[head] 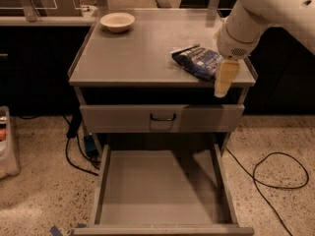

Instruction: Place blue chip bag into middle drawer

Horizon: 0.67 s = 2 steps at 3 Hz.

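Located blue chip bag (pixel 198 61) on cabinet top (pixel 138 50) above open middle drawer (pixel 157 188), just beside open gripper (pixel 226 78); judged light, crinkly, slippery, best pinched at a crimped end.

Obs: bag (pixel 199 61) is crinkly foil, glossy. drawer (pixel 160 188): grey metal, matt, smooth floor. cabinet top (pixel 142 53): matt grey, smooth. bowl (pixel 117 21): cream, smooth, slight sheen. gripper (pixel 225 80): cream matt plastic, at the top's front right edge, beside the bag. Ground (pixel 275 132): speckled stone.
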Available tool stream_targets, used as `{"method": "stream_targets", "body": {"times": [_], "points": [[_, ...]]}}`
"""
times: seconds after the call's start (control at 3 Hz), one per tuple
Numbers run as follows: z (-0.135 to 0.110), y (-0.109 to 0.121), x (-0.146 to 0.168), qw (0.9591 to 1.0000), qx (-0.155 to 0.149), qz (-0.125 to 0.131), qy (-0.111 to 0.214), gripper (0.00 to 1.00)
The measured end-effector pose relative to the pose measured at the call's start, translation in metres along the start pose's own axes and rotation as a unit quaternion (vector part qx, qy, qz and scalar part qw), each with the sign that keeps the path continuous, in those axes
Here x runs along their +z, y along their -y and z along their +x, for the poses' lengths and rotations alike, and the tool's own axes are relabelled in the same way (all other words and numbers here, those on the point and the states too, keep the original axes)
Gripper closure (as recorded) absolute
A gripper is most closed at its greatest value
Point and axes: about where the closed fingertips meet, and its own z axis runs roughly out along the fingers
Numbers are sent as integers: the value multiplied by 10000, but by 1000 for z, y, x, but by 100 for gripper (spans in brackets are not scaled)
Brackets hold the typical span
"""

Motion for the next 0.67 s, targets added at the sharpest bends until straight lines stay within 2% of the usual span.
{"method": "stream_targets", "body": {"times": [0.33, 0.67], "points": [[0, 1, 1, 10000, -8, 8, -3, 0], [-12, -16, 66, 9999, -60, 101, 90, 0]]}}
